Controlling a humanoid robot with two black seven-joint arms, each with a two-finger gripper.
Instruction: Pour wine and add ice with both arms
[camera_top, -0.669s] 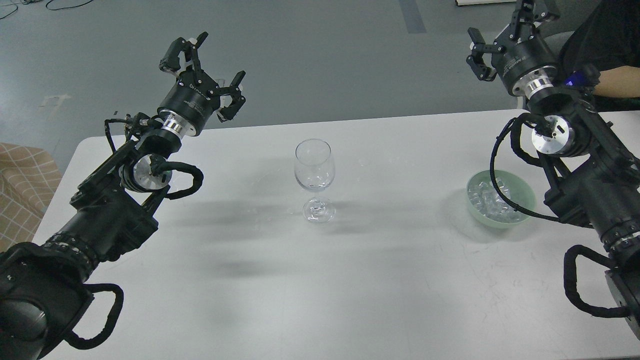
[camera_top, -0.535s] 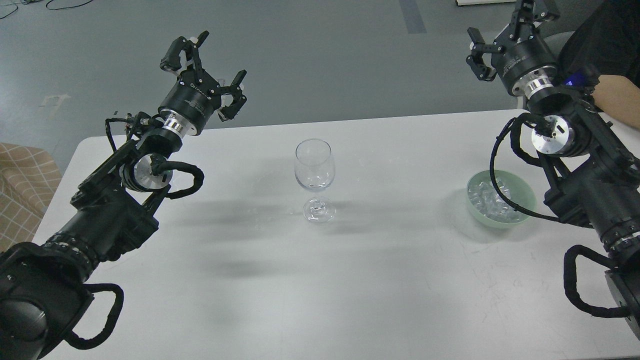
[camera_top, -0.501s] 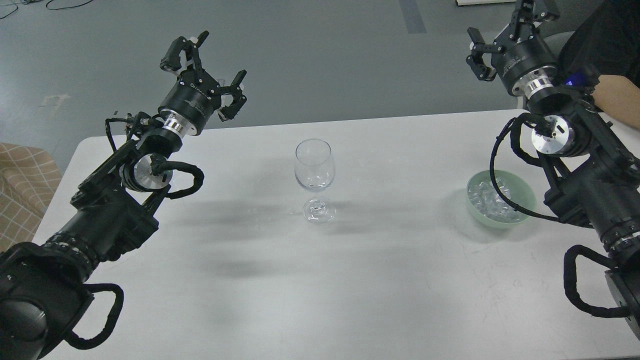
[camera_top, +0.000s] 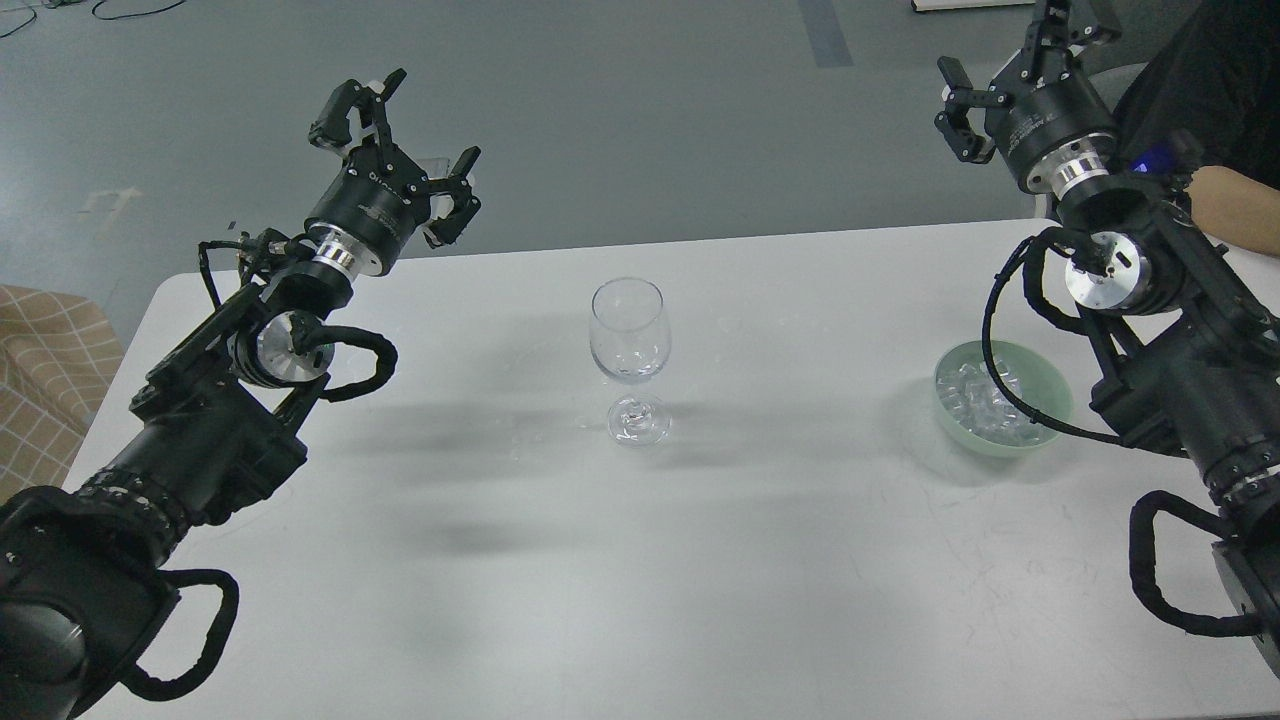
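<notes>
Both my left gripper (camera_top: 395, 135) and my right gripper (camera_top: 1020, 55) hang spread wide and empty above the white table's (camera_top: 700, 560) far edge, the wine glass (camera_top: 627, 345) upright between them, the ice (camera_top: 985, 400) heaped in the green bowl (camera_top: 1050, 385) by my right arm (camera_top: 1170, 330)

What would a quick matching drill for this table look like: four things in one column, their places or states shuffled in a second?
1. wine glass
2. ice
3. left gripper
4. right gripper

a. heaped in the green bowl
b. open, raised at far left
c. upright at table centre
d. open, raised at far right

Pairs: 1-c, 2-a, 3-b, 4-d
</notes>
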